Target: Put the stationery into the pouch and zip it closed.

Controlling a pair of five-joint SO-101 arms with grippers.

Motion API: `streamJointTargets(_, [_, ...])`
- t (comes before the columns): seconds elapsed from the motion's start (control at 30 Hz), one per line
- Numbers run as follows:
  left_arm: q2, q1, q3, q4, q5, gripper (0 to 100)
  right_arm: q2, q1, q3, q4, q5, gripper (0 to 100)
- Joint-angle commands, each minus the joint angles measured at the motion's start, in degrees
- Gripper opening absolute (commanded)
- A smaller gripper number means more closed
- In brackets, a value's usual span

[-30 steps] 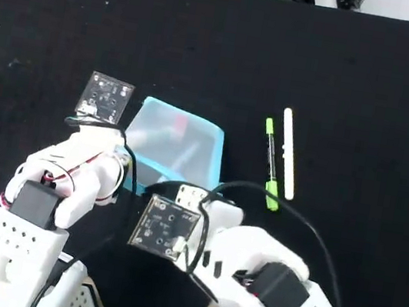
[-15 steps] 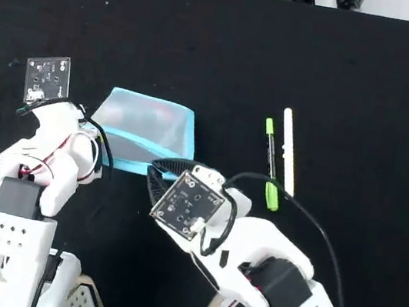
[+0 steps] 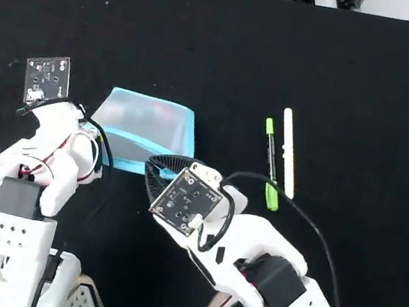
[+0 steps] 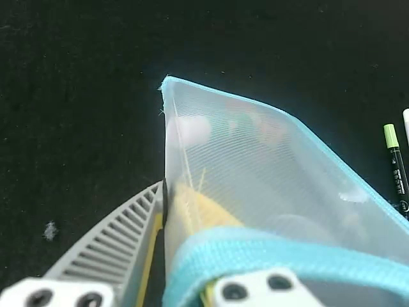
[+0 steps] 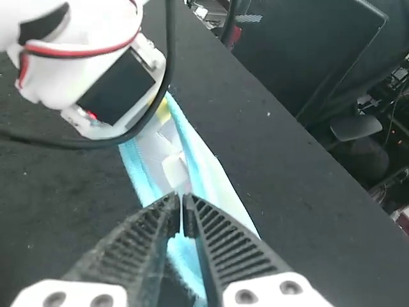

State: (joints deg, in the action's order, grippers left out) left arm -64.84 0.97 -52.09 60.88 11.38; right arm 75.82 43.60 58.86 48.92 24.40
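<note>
Left wrist view, left end effector gripping pouch, right wrist view, right end effector pinching its zip

Pouch, high view: the near edge is covered at its left end by the left arm and at its right end by the right arm's jaws. The left jaws are hidden under their own arm.

Left wrist view: the pouch is cut off by the picture's edge. Its contents are blurred yellow, white and reddish shapes behind the mesh — not identifiable. The green pen is cut off, and the white pen is a mere sliver.

Right wrist view: the right jaws are drawn together at the zip edge — what they pinch cannot be told.
</note>
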Motion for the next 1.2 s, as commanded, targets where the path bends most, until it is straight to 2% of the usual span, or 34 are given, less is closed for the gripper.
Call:
streamJointTargets(0.0, [-1.23, 0.57, 1.01, -1.49, 0.7, 3, 5.67, -1.23, -7.87, 5.63, -0.44, 1.6])
streamJointTargets(0.1, [-1.23, 0.48, 1.01, -1.49, 0.7, 3, 10.33, -8.35, -10.68, 7.82, -0.35, 1.7])
streamJointTargets(0.23, [-1.23, 0.4, 1.01, -1.49, 0.7, 3, 9.1, -21.63, -11.21, 7.38, -3.34, 9.1])
streamJointTargets(0.33, [-1.23, 0.4, 1.01, -1.49, 0.79, 3, 2.86, -29.54, -11.21, 4.84, -7.56, 10.7])
streamJointTargets(0.47, [-1.23, 0.66, 1.01, -1.41, 0.79, 3, -11.03, -36.22, -11.3, -1.05, -11.43, 8.3])
streamJointTargets(0.63, [-1.23, 0.4, 0.04, -1.76, 0.79, 3, -32.13, -39.91, -14.37, -7.91, -16.18, 8.2])
streamJointTargets(0.77, [-1.23, 0.31, 0.04, -1.76, 0.79, 3, -49.63, -41.05, -21.41, -9.67, -16.88, 8.2])
streamJointTargets(0.97, [-1.23, 0.31, 0.04, -1.76, 0.79, 3, -72.4, -41.32, -34.07, -9.49, -16.88, 8.2])
streamJointTargets(1.17, [-1.23, 0.31, 0.04, -1.76, 0.79, 3, -84.44, -43.08, -45.05, -4.48, -16.97, 8.6])
